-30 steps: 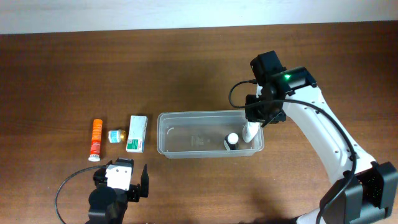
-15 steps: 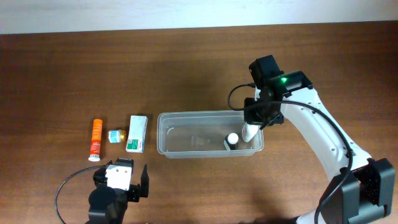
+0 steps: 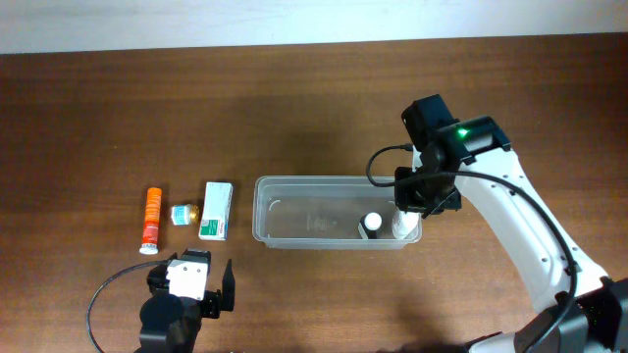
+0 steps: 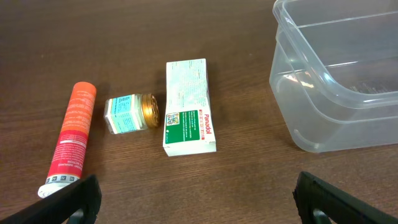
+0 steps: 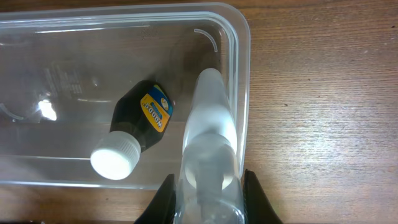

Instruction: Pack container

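The container, a long clear plastic tub (image 3: 324,180), lies mid-table; it also shows in the left wrist view (image 4: 336,93) and the right wrist view (image 5: 244,74). A dark bottle with a white cap (image 3: 370,225) (image 5: 140,127) lies inside at its right end. My right gripper (image 3: 424,196) (image 5: 208,202) is shut on a frosted clear bottle (image 3: 402,227) (image 5: 208,137), held at the tub's right end beside the dark bottle. My left gripper (image 3: 201,284) (image 4: 199,202) is open and empty, near the front edge, left of the tub.
An orange tube (image 3: 151,220) (image 4: 69,140), a small gold-lidded jar (image 3: 183,214) (image 4: 130,113) and a white-and-green carton box (image 3: 216,210) (image 4: 188,106) lie in a row left of the tub, just beyond my left gripper.
My right gripper has moved right and toward the front with the frosted bottle. The tub has shifted slightly to the right. The left arm has not moved.
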`<state>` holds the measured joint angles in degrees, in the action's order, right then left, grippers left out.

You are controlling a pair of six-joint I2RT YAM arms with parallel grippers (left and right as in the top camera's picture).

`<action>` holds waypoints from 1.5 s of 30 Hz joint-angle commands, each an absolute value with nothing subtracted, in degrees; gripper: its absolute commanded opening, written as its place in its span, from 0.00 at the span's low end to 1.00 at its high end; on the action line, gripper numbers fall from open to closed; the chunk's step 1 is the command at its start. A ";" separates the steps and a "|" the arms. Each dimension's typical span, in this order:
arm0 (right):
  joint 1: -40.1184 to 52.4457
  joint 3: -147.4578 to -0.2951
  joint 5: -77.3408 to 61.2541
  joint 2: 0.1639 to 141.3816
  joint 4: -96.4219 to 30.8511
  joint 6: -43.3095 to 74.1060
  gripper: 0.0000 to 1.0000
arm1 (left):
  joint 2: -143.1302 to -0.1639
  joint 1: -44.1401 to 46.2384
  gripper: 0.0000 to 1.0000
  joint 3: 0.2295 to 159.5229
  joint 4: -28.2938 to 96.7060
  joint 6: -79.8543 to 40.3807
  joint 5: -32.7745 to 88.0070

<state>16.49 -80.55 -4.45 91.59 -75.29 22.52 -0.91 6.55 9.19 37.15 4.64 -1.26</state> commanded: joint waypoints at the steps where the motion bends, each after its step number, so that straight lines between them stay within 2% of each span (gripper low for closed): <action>1: 16.97 -80.66 -4.54 90.26 -75.40 22.94 0.11 | -0.58 6.22 1.00 8.95 37.10 4.12 -0.80; 9: 21.17 -80.40 -3.81 90.37 -73.25 23.07 0.12 | -0.58 6.22 1.00 8.95 37.08 4.12 -0.82; 13: 21.37 -79.77 -0.93 90.37 -73.08 25.85 0.12 | -0.58 6.22 1.00 8.95 37.08 4.12 -0.82; 26: 21.37 -73.67 -1.52 90.37 -67.53 24.80 0.12 | -0.58 6.22 1.00 8.95 37.08 4.12 -0.80; 29: 21.37 -73.78 -1.52 90.11 -66.50 24.45 0.28 | -0.58 6.22 1.00 8.95 37.10 4.12 -0.82; 31: 21.37 -74.13 -1.50 89.62 -66.22 24.43 0.43 | -0.58 6.22 1.00 8.95 37.08 4.12 -0.80; 34: 21.34 -75.90 -1.50 87.94 -66.50 24.43 0.56 | -0.58 6.22 1.00 8.95 37.10 4.12 -0.80; 39: 21.30 -81.14 -1.13 83.35 -68.20 24.43 0.65 | -0.58 6.22 1.00 8.95 37.10 4.12 -0.80; 41: 20.86 -83.61 0.27 80.84 -68.49 24.43 0.72 | -0.58 6.22 1.00 8.95 37.08 4.12 -0.80; 45: 18.17 -85.17 1.15 79.15 -68.31 24.21 0.74 | -0.58 6.22 1.00 8.95 37.08 4.12 -0.80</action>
